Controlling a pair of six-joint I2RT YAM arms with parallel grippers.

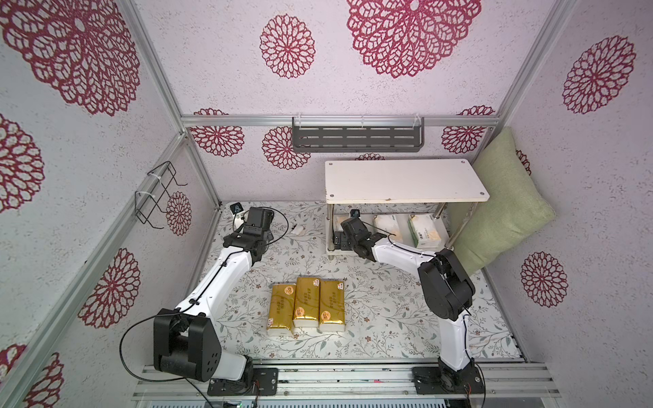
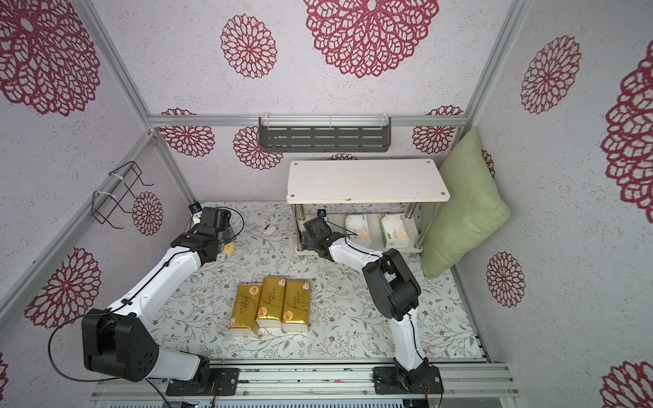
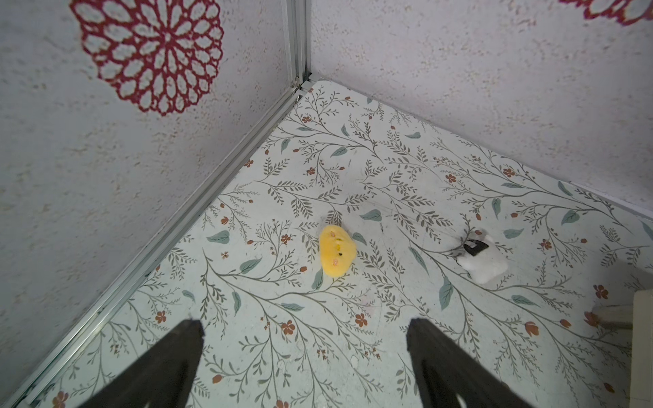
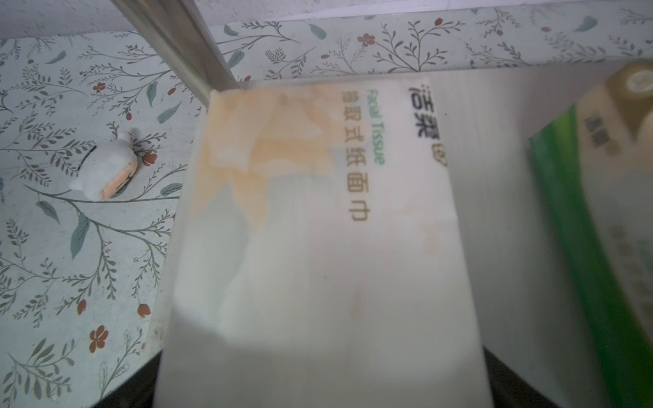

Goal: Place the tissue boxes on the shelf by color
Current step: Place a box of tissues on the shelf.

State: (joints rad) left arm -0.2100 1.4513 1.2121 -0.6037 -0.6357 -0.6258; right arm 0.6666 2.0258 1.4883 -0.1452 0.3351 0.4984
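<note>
Three gold tissue packs (image 1: 306, 305) are laid side by side on the bench (image 1: 388, 311), near the middle. On the lower board of the shelf (image 1: 406, 180), far right, are seen the right white pack (image 1: 425, 231), the middle white pack (image 1: 387, 223) and the left white pack (image 4: 318, 229). The last is flanked by the right tool (image 1: 337, 241); whether it is pinched cannot be told. The left tool (image 3: 305, 325) is held spread and empty over the far left corner.
</note>
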